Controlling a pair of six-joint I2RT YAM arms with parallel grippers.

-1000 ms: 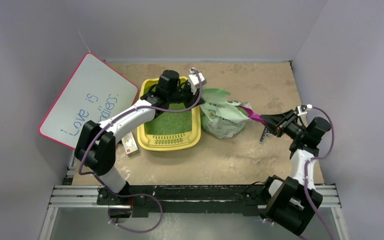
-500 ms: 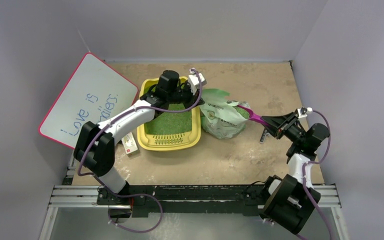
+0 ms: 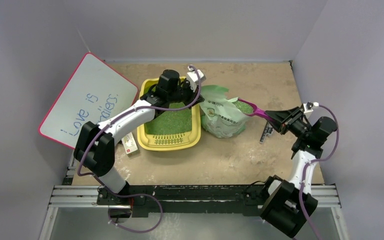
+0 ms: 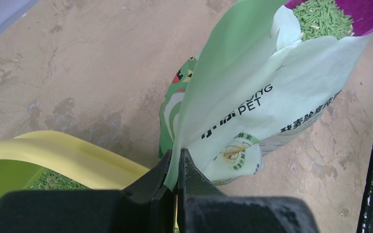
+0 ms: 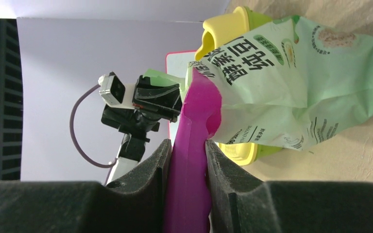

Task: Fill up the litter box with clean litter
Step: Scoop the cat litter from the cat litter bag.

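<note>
Two parts of the scene are screened in the overhead view. The far end of the litter box (image 3: 142,131) lies under the left arm (image 3: 130,112), and that arm's fingertips cannot be seen there. The left wrist view shows the left gripper (image 4: 177,171) with its fingers pressed together on the top edge of the bag (image 4: 252,111), holding that edge up. The bag's own wall conceals most of its interior. A small white item (image 3: 129,144) beside the box's near left corner is too small to identify.

The right gripper (image 5: 188,145) is clamped on the handle of the purple scoop (image 5: 196,116). In that wrist view the scoop's bowl is cut off behind the bag. The left wrist view shows the bowl at the bag's mouth, loaded with green litter (image 4: 320,17). The litter box sits just left of the bag; whether they touch cannot be determined. A layer of the same litter covers the visible floor of the box. A whiteboard (image 3: 87,100) sits left of the box.
</note>
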